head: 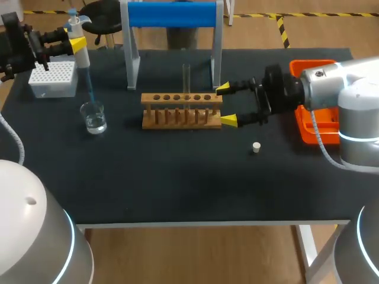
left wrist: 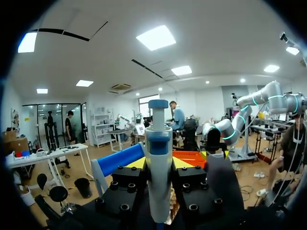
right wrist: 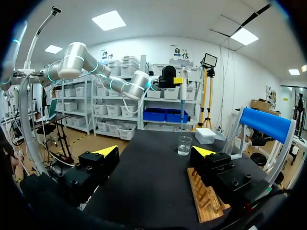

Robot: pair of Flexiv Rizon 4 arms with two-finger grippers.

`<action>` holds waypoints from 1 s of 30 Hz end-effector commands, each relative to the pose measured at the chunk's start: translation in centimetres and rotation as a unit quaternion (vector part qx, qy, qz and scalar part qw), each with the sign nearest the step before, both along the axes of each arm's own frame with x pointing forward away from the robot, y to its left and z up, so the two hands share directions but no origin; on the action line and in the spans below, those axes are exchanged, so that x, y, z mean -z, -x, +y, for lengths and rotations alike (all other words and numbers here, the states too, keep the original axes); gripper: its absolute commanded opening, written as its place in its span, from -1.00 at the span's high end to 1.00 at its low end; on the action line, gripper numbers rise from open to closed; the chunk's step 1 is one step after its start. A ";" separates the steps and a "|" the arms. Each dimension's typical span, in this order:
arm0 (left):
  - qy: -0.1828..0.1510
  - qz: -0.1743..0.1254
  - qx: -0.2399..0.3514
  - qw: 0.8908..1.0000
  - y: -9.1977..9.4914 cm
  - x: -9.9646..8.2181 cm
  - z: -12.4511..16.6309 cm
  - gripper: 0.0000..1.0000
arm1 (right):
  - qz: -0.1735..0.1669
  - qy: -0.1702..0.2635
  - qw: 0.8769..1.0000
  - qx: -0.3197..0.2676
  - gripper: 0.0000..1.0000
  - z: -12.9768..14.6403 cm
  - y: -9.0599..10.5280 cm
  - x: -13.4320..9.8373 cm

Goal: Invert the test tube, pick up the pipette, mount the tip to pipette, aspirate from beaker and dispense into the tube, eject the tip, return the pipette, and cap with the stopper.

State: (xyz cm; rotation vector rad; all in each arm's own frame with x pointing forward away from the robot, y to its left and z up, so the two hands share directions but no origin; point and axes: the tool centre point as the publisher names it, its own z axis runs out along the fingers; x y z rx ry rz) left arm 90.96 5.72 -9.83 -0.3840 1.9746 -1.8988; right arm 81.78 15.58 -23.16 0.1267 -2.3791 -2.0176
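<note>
My left tool [head: 76, 42] is clamped on the pipette [head: 83, 59] near the far left corner of the surface [head: 177, 183] — its tip at the mouth of the beaker [head: 93, 117]. My right tool [head: 226, 105], fingers apart, sits at the right end of the rack [head: 180, 109] — the test tube [head: 186, 77] upright in it, the stopper [head: 256, 147] lying nearby.

No legible text or labels

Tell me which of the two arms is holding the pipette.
The left arm: its jaws are shut on the pipette, held over the beaker. The right arm has its jaws open by the end of the wooden rack, gripping nothing.
</note>
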 end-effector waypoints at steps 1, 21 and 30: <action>0.001 -0.001 0.001 1.000 0.0 -0.1 0.1 1.00 | 0.000 0.001 1.000 0.001 -1.00 0.0 0.0 0.0; 0.001 -0.001 0.001 1.000 0.0 -0.1 0.1 1.00 | 0.000 0.001 1.000 0.001 -1.00 0.0 0.0 0.0; 0.001 -0.001 0.001 1.000 0.0 -0.1 0.1 1.00 | -0.001 0.009 1.000 0.003 -1.00 1.5 0.6 -0.3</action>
